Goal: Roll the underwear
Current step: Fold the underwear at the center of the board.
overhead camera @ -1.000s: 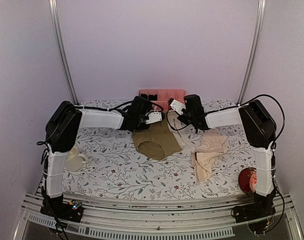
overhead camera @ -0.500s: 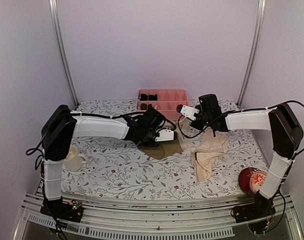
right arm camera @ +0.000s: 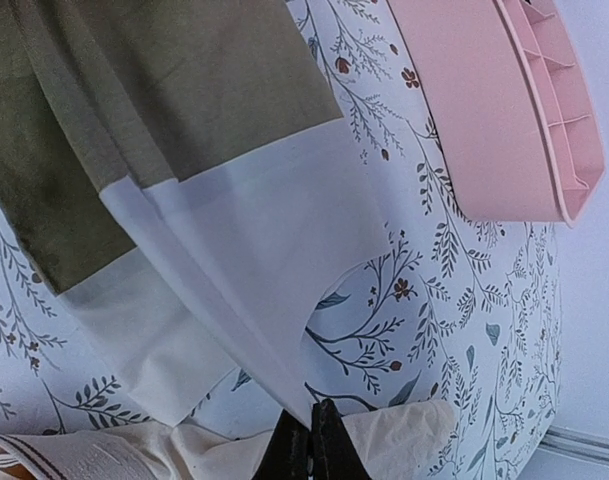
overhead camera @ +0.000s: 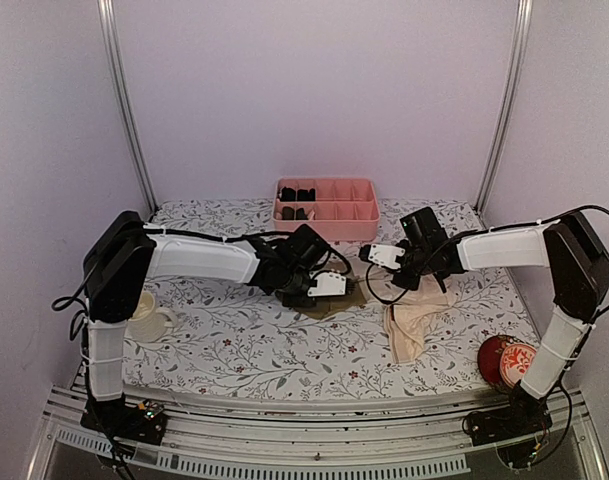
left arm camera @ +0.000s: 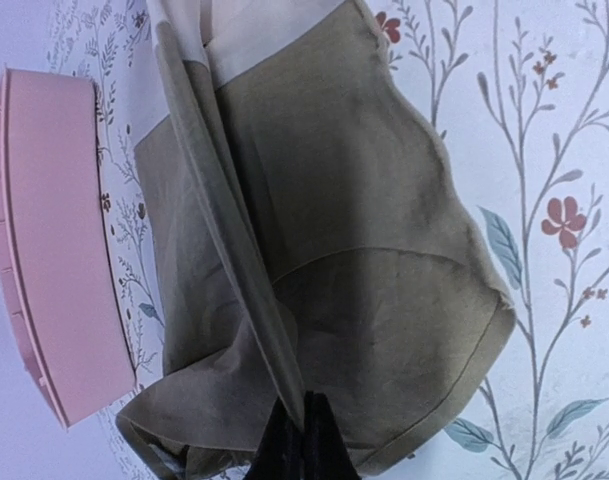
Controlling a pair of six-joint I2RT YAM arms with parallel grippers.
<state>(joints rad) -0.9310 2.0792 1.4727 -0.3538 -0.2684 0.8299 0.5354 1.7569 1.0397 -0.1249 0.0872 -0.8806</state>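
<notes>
The olive-brown underwear (overhead camera: 336,299) with its cream-white part lies folded over at mid-table between my two grippers. My left gripper (overhead camera: 331,285) is shut on a raised fold of the olive fabric (left arm camera: 364,250); its fingertips (left arm camera: 304,435) pinch that fold. My right gripper (overhead camera: 380,256) is shut on the edge of the cream-white part (right arm camera: 244,250), held taut above the cloth. The pale peach-beige underwear (overhead camera: 414,318) lies crumpled just right of it, under the right gripper, and its edge also shows in the right wrist view (right arm camera: 134,455).
A pink compartment tray (overhead camera: 334,211) holding small black bundles (overhead camera: 296,195) stands at the back. It shows in both wrist views (left arm camera: 54,250) (right arm camera: 494,110). A cream mug (overhead camera: 149,318) sits at the left and a red round object (overhead camera: 504,360) at the near right.
Both grippers have moved towards the near side and lower, drawing the olive-brown underwear off the tray's front. The garment now looks smaller and folded over.
</notes>
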